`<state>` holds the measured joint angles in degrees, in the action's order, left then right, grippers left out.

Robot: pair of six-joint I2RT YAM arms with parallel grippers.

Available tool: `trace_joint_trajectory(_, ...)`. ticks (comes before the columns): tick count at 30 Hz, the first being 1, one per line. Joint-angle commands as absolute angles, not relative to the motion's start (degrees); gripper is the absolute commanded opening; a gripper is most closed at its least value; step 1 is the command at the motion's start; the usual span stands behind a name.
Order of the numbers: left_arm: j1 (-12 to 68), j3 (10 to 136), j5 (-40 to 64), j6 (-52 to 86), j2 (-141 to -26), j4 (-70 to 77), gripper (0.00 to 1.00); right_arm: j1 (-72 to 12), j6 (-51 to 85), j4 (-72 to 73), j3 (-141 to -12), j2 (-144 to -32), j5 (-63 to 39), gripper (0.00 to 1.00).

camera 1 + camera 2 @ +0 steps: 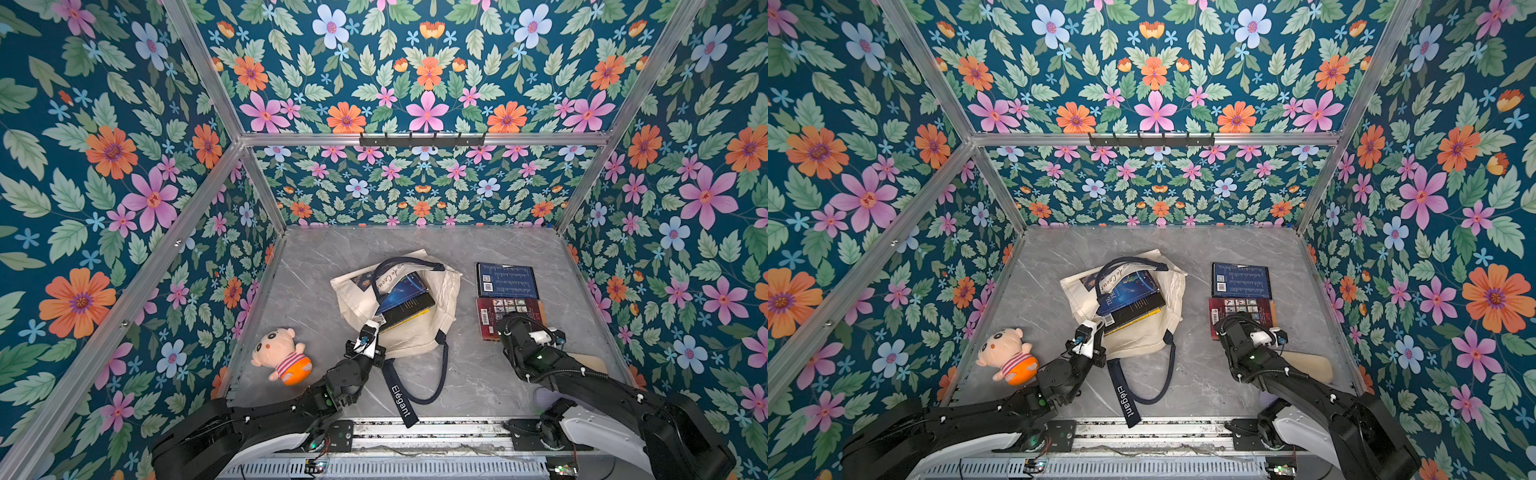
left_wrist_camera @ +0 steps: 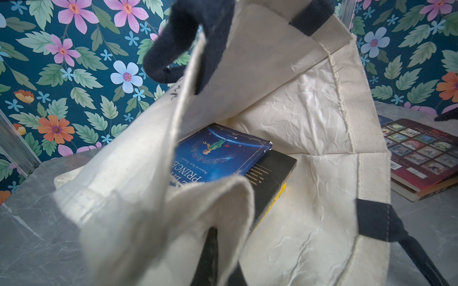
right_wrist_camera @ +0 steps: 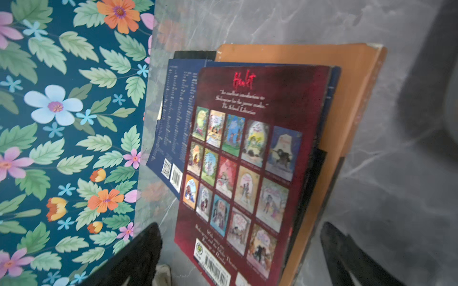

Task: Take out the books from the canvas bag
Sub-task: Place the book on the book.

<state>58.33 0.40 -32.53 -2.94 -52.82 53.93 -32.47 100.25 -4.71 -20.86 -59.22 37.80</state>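
Observation:
The cream canvas bag (image 1: 440,291) (image 1: 1169,299) lies open-mouthed on the marble table. My left gripper (image 1: 371,329) (image 1: 1091,328) (image 2: 215,231) is shut on a fold of the bag's rim, holding the mouth up. Inside lie a blue book (image 1: 405,293) (image 2: 223,151), a black book (image 2: 272,170) beneath it, and a yellow edge (image 2: 277,198) under that. At the right, a dark red book (image 1: 492,311) (image 3: 247,161) tops a small stack that includes an orange-brown book (image 3: 347,86). Behind the stack lies a blue book (image 1: 505,280) (image 3: 178,123). My right gripper (image 1: 510,321) (image 3: 240,226) stands open over the red book's near end, holding nothing.
A pink plush doll (image 1: 282,355) (image 1: 1009,353) lies at the front left. The navy strap (image 1: 401,401) reading Elegant trails to the front rail. A beige flat object (image 1: 1308,361) lies under the right arm. Floral walls close three sides.

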Motion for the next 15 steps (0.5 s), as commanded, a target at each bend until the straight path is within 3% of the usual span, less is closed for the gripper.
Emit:
trace_joint_trajectory(1, 58.3, 0.1, -30.6, -2.8, -52.4, 57.5, 0.00, -32.5, 89.1, -1.7, -22.2, -57.0, 36.1, 0.99)
trace_joint_trajectory(4, 58.3, -0.3, -29.7, -2.8, -51.3, 57.8, 0.00, -32.5, 80.7, -2.1, -25.0, -55.3, 34.0, 0.99)
trace_joint_trajectory(9, 58.3, -0.6, -27.3, -2.8, -51.6, 59.3, 0.00, -33.9, 68.2, 10.3, -24.9, -55.4, 28.6, 0.99)
trace_joint_trajectory(15, 58.4, -0.5, -26.0, -3.1, -52.4, 59.9, 0.00, -41.9, 58.4, 15.0, -29.2, -59.4, 29.8, 0.99)
